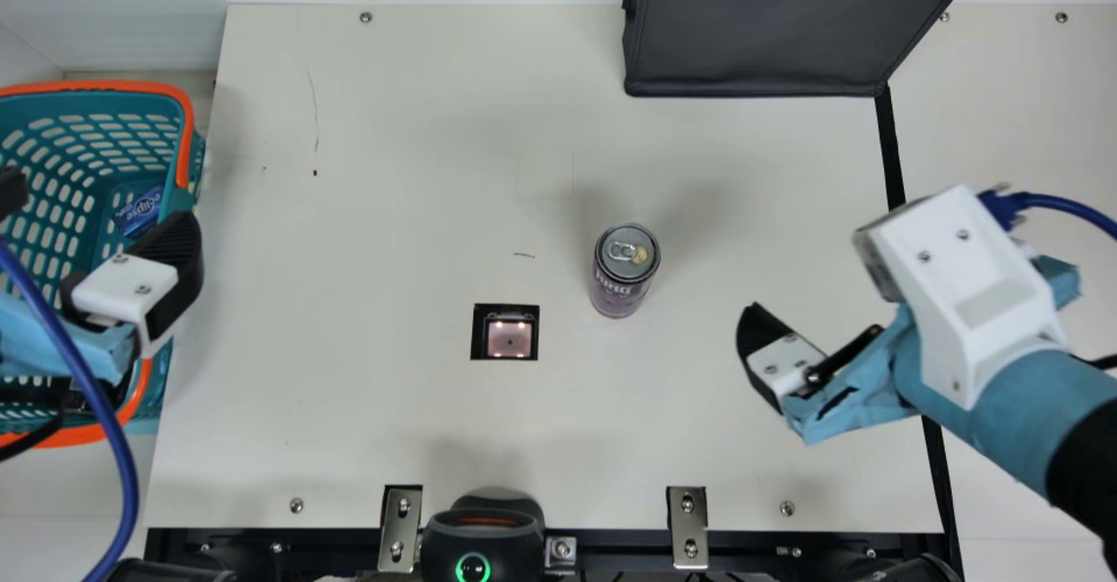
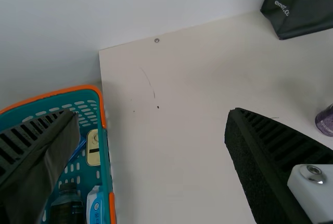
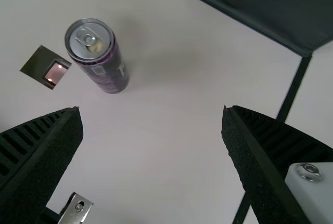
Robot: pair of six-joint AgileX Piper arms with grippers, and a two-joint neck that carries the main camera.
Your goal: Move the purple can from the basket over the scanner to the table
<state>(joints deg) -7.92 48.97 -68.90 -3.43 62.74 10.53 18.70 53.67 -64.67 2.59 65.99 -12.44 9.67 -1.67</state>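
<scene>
So we've got the purple can (image 1: 622, 272) standing upright on the cream table (image 1: 393, 172), at about 2 o'clock from the lit scanner (image 1: 505, 332) and pretty near it, nothing gripping it. Our right gripper (image 1: 816, 322) is at roughly 4 o'clock from the can, not touching it, released with its two fingers spread wide and nothing between them.

Our left gripper (image 1: 100, 202) is way over at 9 o'clock, above the teal basket (image 1: 52, 137), also spread wide and empty. In the basket we can spot a blue pack (image 1: 140, 211), plus a dark bottle (image 2: 67, 203) in the left wrist view. The black bag (image 1: 768, 41) sits at 1 o'clock from the can, well apart from it.
</scene>
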